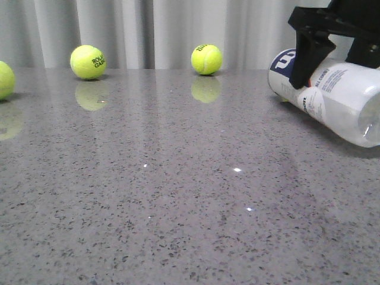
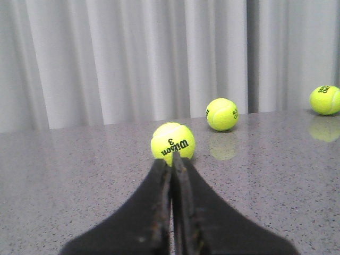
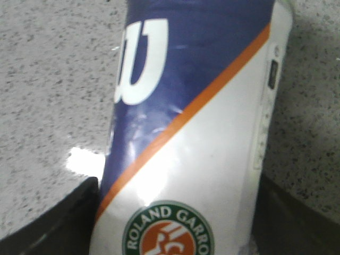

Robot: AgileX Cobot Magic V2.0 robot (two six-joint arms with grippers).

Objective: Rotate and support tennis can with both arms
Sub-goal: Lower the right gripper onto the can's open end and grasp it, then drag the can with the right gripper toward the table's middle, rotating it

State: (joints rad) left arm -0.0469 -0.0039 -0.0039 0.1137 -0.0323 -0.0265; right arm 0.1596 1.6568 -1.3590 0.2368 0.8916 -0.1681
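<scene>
The tennis can (image 1: pixel 332 95) lies on its side at the right of the grey table, its navy end with the white W pointing to the back left. My right gripper (image 1: pixel 329 65) comes down over it with one black finger on each side of the can. In the right wrist view the can (image 3: pixel 196 149) fills the gap between the fingers, with its orange stripe and round emblem showing, and my right gripper (image 3: pixel 175 212) is shut on it. My left gripper (image 2: pixel 171 159) is shut and empty, low over the table, and is out of the front view.
A yellow tennis ball (image 2: pixel 172 141) lies just beyond the left fingertips, with two more (image 2: pixel 222 113) (image 2: pixel 324 99) farther back. The front view shows balls at the back (image 1: pixel 88 62) (image 1: pixel 206 59) and at the left edge (image 1: pixel 5 79). A grey curtain (image 1: pixel 148 29) hangs behind the table.
</scene>
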